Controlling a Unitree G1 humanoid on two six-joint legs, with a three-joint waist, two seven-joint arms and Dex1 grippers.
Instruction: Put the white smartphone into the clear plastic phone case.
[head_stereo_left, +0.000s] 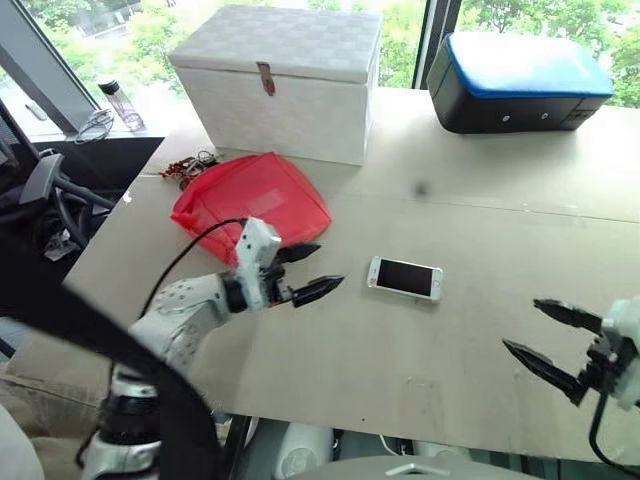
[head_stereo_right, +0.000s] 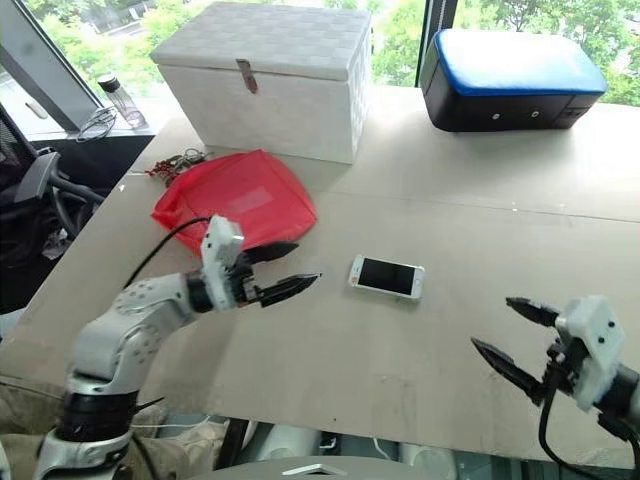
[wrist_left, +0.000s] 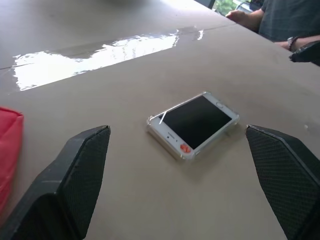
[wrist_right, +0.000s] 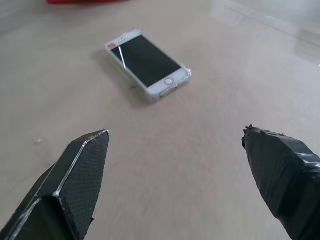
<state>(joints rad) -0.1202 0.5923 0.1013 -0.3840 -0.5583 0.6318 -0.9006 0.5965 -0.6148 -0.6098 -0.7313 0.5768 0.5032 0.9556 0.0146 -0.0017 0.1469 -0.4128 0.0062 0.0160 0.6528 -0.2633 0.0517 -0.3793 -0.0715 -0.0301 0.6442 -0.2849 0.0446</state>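
White smartphone (head_stereo_left: 405, 278) lies flat, screen up, mid-table (head_stereo_left: 480, 330), sitting inside the clear plastic phone case (wrist_left: 156, 131), whose transparent rim shows around the phone's edges in both wrist views. Small orange mark on one end of the phone. Left gripper (head_stereo_left: 308, 272) hovers just left of the phone, not touching, jaws spread wide, holding nothing. Right gripper (head_stereo_left: 548, 338) sits near the table's front right, well apart from the phone, jaws also spread wide, empty. Red bag (head_stereo_left: 250, 200) lies behind the left gripper. White box (head_stereo_left: 280, 85) at the back, black-and-blue case (head_stereo_left: 515, 85) back right. A person's arm (wrist_left: 280, 22) rests at the table's far edge in the left wrist view.
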